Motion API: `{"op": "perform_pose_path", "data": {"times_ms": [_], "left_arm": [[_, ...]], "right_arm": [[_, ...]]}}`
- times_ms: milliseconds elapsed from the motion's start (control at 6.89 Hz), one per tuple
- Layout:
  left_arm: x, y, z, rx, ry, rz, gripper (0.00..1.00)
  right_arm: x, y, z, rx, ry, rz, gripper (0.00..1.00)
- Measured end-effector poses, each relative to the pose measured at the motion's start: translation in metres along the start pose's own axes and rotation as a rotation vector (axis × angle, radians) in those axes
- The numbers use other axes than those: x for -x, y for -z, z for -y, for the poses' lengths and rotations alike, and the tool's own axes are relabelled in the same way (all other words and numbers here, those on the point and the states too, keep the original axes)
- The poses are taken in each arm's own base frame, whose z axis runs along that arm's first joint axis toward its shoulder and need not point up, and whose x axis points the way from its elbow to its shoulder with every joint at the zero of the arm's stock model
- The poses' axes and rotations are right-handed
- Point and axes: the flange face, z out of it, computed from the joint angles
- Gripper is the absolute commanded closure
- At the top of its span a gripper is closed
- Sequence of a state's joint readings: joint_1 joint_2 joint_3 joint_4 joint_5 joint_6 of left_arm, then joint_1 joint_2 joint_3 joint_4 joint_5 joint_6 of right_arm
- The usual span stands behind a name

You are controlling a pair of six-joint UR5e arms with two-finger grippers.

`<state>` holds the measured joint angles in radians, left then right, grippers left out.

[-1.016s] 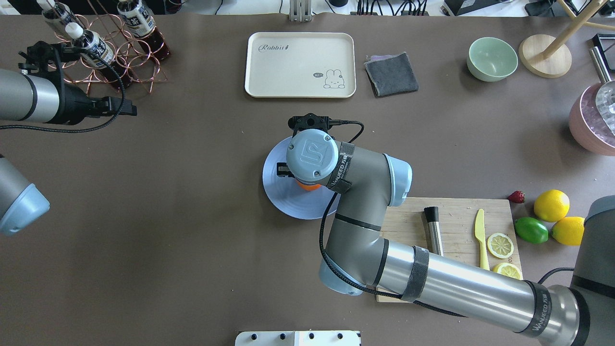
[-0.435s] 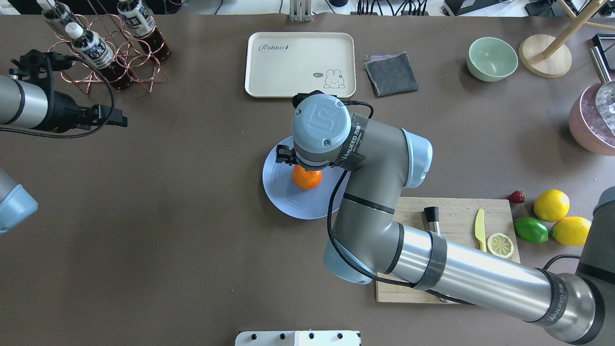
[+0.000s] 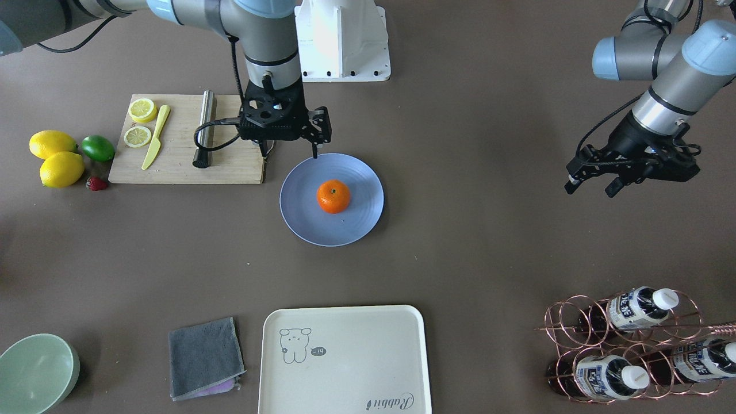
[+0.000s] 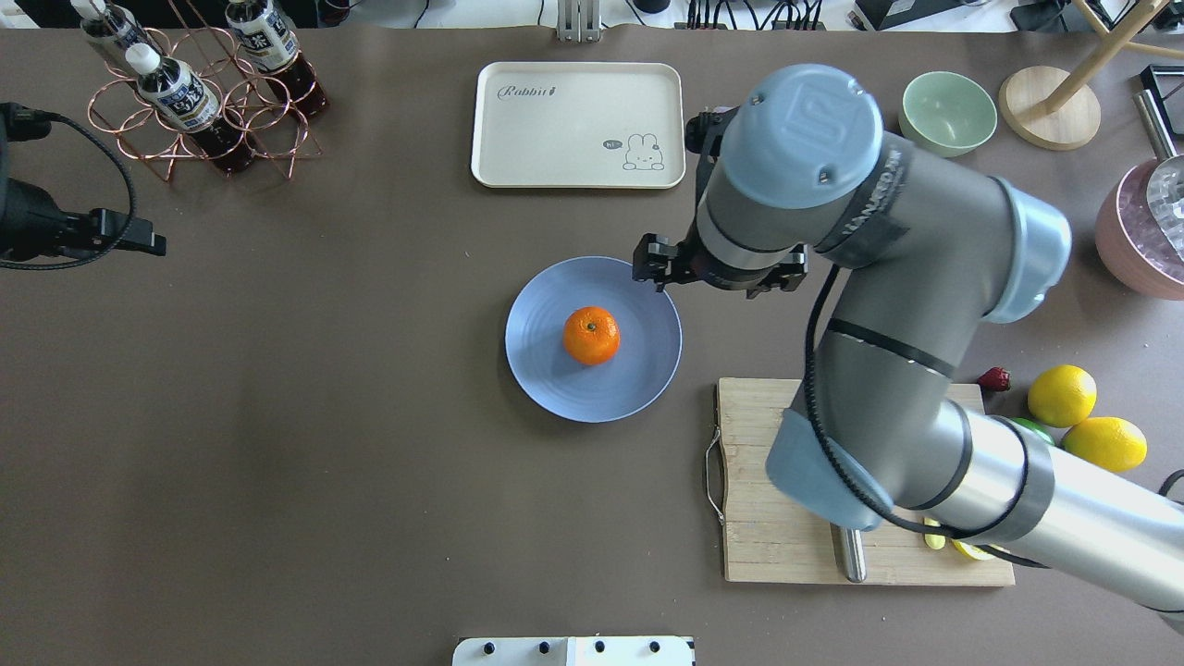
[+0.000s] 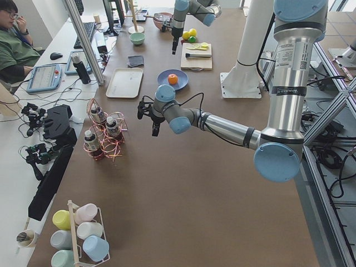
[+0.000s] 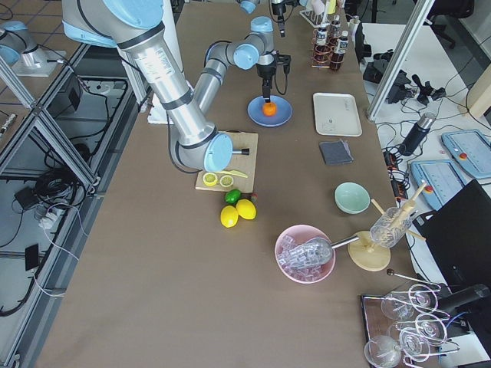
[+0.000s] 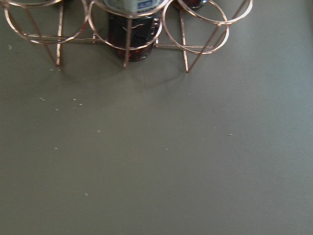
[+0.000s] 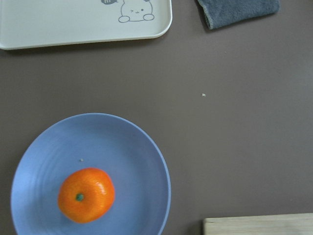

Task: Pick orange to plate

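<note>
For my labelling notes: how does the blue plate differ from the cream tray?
The plate is round and blue; the tray is rectangular and cream. The plate carries the orange; the tray bears a printed rabbit. The plate lies nearer the robot than the tray. Both lie flat on the table.

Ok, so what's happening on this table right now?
The orange sits alone in the middle of the blue plate, so the placing looks done. The right tool hangs open and empty above the plate's edge, near the cutting board. The left tool is off by the bottle rack, holding nothing.
</note>
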<state>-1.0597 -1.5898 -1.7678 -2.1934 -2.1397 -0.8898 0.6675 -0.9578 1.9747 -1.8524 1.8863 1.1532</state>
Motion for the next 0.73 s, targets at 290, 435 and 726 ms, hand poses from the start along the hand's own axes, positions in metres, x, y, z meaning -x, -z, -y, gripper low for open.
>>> {"op": "perform_pose_path", "data": {"times_ms": [290, 435, 726], "left_arm": [[0.096, 0.052, 0.016, 0.008, -0.093, 0.101, 0.02], [0.148, 0.09, 0.029, 0.034, -0.16, 0.173, 0.02], [0.216, 0.148, 0.041, 0.106, -0.222, 0.246, 0.02]], "right_arm": [[-0.138, 0.006, 0.049, 0.069, 0.11, -0.048, 0.0], [-0.214, 0.009, 0.074, 0.104, 0.146, -0.064, 0.0], [-0.369, 0.02, 0.096, 0.162, 0.139, -0.059, 0.0]]}}
